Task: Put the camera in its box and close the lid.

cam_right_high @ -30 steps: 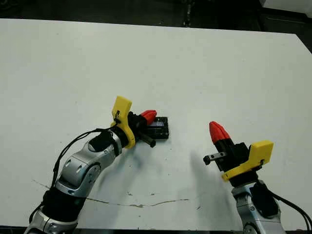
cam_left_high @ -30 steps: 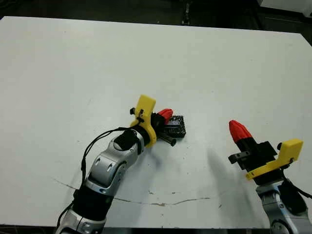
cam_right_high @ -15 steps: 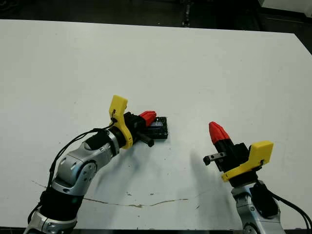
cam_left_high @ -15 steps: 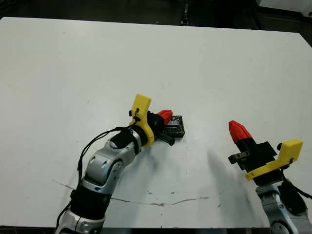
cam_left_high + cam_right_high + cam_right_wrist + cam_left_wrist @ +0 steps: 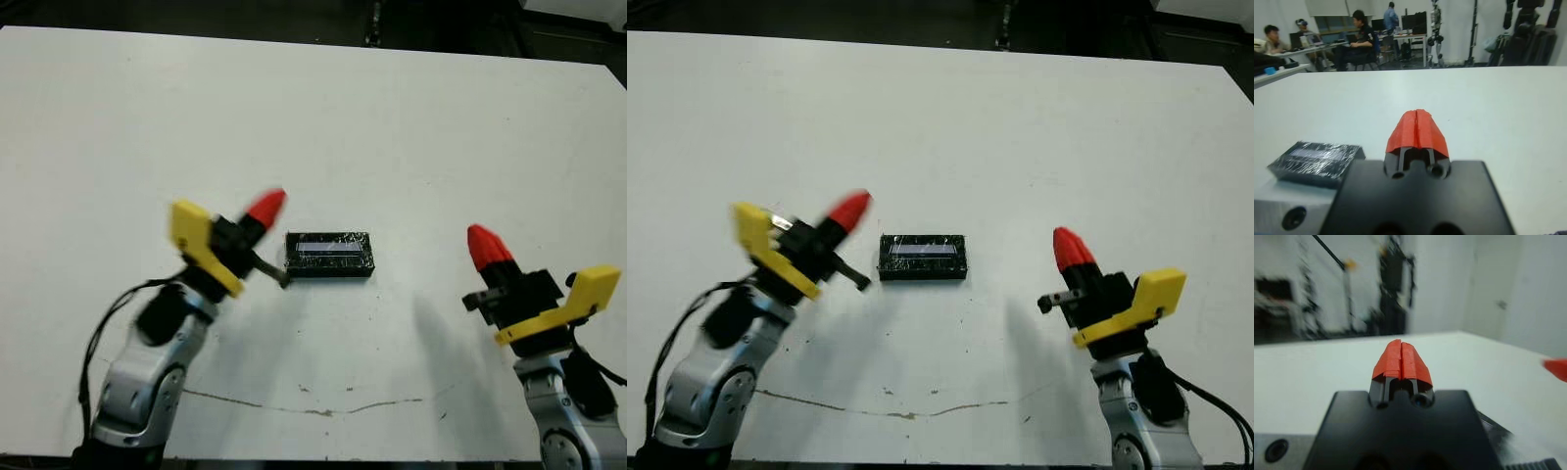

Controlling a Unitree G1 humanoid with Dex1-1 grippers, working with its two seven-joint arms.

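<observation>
Left eye view shows the box (image 5: 329, 255) lying flat near the table (image 5: 392, 117) middle with the lid (image 5: 329, 247) on top — it looks small, light, hard and shiny-slippery, so I would hold it by its two long sides. The camera cannot be seen. Half a second ago the left gripper (image 5: 265, 206) touched the box; now it sits apart at nine o'clock, pinched shut and empty, while the right gripper (image 5: 486, 245) waits at three o'clock — shut and empty too.

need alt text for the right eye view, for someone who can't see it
A closed black box, its lid showing a pale strip, lies on a white table between two robot arms. The left pincer and right pincer are both shut, empty, and apart from it.
</observation>
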